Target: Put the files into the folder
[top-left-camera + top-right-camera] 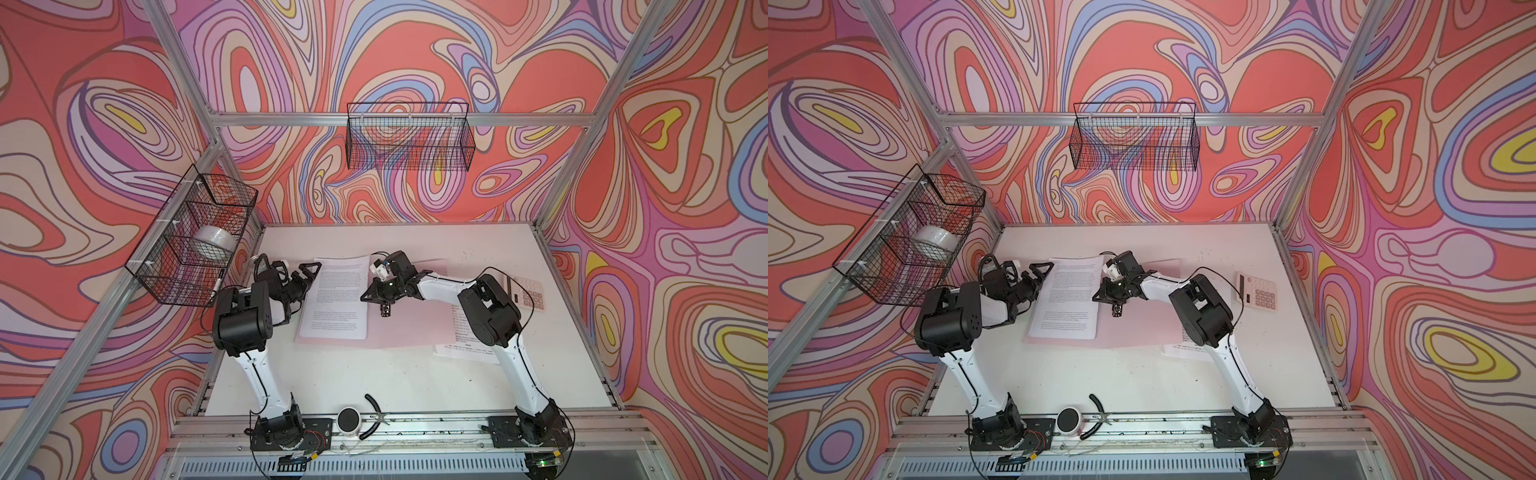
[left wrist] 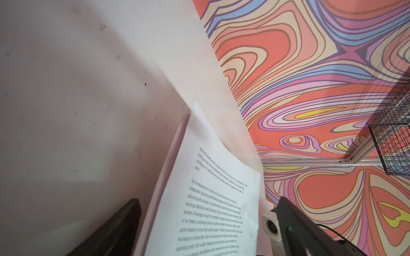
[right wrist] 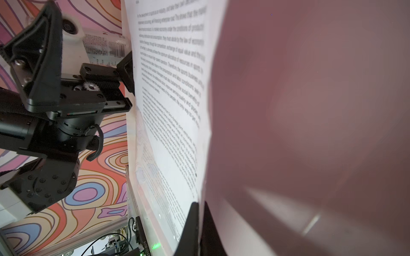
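One sheet [image 1: 338, 299] lies on the folder [image 1: 409, 326], seemingly pinched by your right gripper [image 1: 384, 311]; left gripper [image 1: 306, 275] spread; second sheet [image 1: 467, 354] beside the folder is on the right.

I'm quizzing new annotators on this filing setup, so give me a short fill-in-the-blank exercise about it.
1. The pink folder lies ___ on the table.
2. In both top views, the printed sheets rest on its ___ half.
3. The right gripper is ___ at the sheets' edge.
4. The white roll sits in a wire ___.
Missing words: open; left; shut; basket.
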`<state>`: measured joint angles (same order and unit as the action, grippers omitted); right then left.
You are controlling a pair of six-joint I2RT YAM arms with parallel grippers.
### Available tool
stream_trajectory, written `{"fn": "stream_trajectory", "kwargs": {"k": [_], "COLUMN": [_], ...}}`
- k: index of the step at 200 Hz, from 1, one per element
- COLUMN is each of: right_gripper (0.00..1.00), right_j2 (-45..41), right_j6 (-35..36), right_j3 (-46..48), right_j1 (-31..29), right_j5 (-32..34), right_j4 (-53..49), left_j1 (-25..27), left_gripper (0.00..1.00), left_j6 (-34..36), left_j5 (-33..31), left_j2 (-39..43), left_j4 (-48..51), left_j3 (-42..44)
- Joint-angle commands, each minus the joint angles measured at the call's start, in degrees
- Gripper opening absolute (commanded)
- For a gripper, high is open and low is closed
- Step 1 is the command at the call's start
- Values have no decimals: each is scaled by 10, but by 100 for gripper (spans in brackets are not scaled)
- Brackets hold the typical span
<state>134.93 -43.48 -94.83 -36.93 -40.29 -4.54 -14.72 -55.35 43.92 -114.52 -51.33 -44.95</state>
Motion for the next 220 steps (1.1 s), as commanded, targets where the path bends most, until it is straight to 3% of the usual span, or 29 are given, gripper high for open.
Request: {"fn": "stream_trajectory", "kwargs": {"k": [1, 81, 220], "right_gripper": [0, 0, 0], "right_j2": [-19, -16, 79], "right_j6": [25, 78, 168], "right_j3": [10, -9, -162], "right_j1": [8, 15, -9], "right_j5": [5, -9, -58], "right_j4": [-13, -58, -175], "left_j1": [-5, -5, -5], "left_gripper": [96, 96, 96], "left_j6": [-1, -1, -2], "left_j5": [8, 8, 8], "left_j2": [-7, -7, -9], "left_j4": [-23, -22, -24], "left_j3": [-2, -3, -4]}}
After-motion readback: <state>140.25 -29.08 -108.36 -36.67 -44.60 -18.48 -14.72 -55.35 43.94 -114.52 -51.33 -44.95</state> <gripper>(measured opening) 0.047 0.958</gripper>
